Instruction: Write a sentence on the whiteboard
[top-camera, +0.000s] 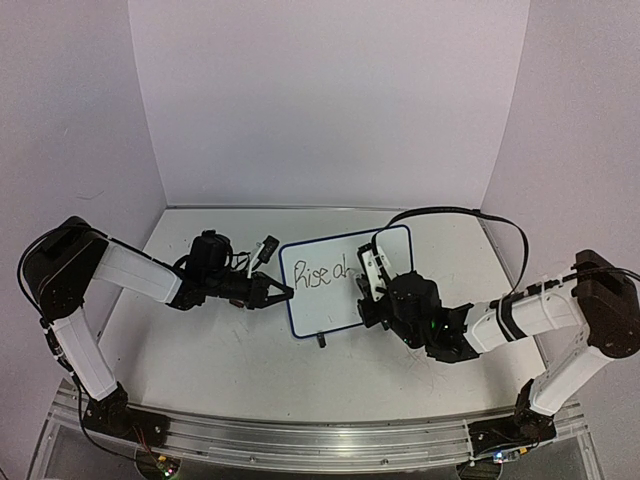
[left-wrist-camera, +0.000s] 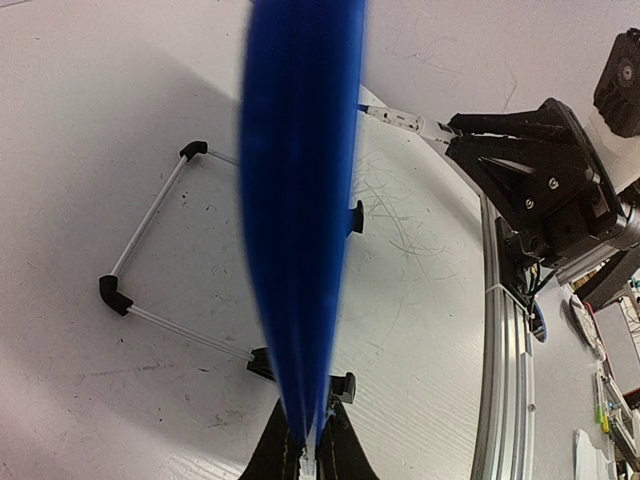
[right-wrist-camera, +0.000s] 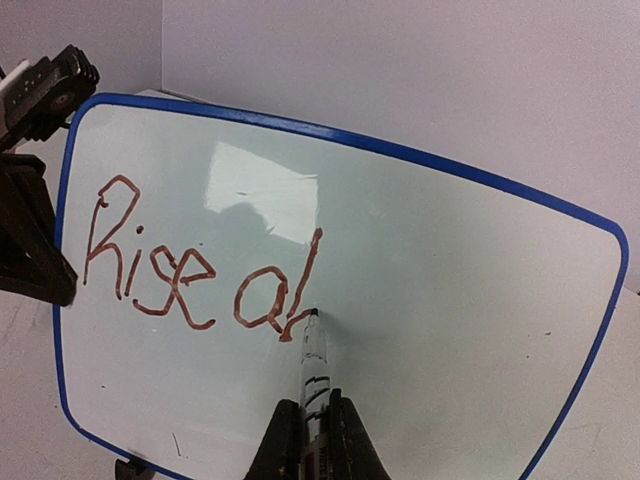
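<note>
Left claw (top-camera: 272, 292) first: we found it clenched on the left rim of the whiteboard (top-camera: 330, 308). In its own wrist view the blue edge ran up from between the fingertips (left-wrist-camera: 278, 460) at the bottom centre, with the wire stand (left-wrist-camera: 150, 215) spread on the table (left-wrist-camera: 420, 300) at the left. Across the upper left of the board ran the sentence (right-wrist-camera: 190, 275), so far only "Rise" and the start of a second word in reddish-brown strokes. Right of that, in the lower middle of the right wrist view, the right claw (right-wrist-camera: 312, 420) was grasping a marker (right-wrist-camera: 313, 350), whose tip touched the board at the foot of the last stroke. We judged the writing barely a third done. The blank surface lay to the right of the tip and below the row, and the board's long axis ran left to right. The next strokes therefore called for the right arm to carry the pen rightward while the left one steadied the board.
</note>
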